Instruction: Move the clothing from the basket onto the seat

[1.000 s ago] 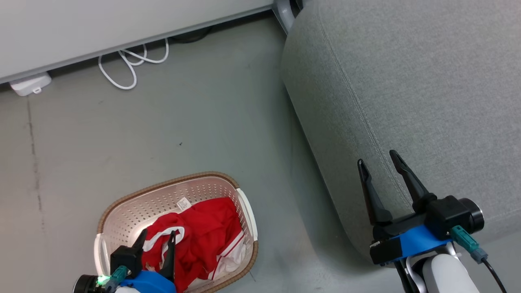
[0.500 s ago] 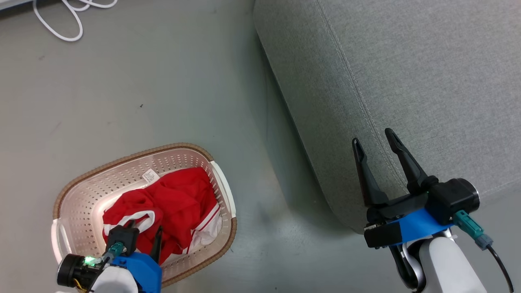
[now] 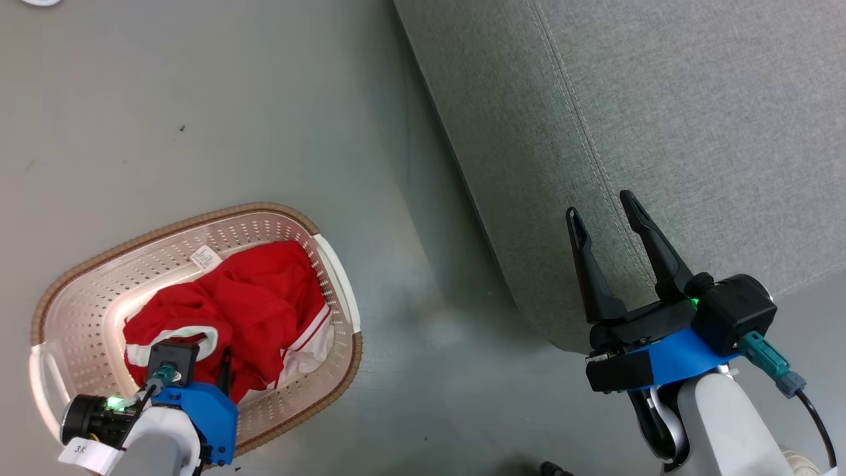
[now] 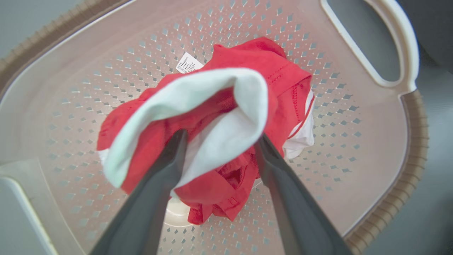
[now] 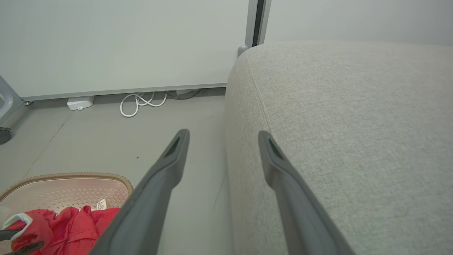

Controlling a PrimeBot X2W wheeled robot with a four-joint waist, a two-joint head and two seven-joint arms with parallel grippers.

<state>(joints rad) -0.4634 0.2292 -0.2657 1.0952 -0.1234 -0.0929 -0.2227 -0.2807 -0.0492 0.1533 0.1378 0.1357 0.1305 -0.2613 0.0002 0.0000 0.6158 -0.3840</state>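
Floor [image 3: 198, 99]: smooth grey-green; it carries both the basket and the seat, with a bare strip between them.
Wall [image 5: 124, 42]: pale panel at the far end in the right wrist view; a white cable [image 5: 138, 104] lies looped at its foot, with a small white box [image 5: 80, 102] just beside it.
Basket [image 3: 99, 291]: cream perforated plastic with a brown woven-look rim; it stands on the floor at the robot's left, apart from the seat; a white handle faces the seat's side.
Clothing [image 3: 258, 297]: bright red garments with white trim; heaped inside the basket, toward the end nearer the seat; a white label [image 3: 205, 256] lies at the heap's far edge against the perforated wall.
Seat [image 3: 661, 99]: large light-grey upholstered cushion with a rounded corner and a stitched seam along its edge; it stands at the robot's right.
Left claw [image 4: 222, 135]: down inside the basket; jaws wide; its dark fingers [image 4: 159, 184] straddle a raised fold of red cloth edged with a broad white band; whether they press the cloth I cannot tell.
Right claw [image 3: 598, 203]: jaws wide, nothing between them; it hangs over the seat's near edge by the seam, well apart from the basket.
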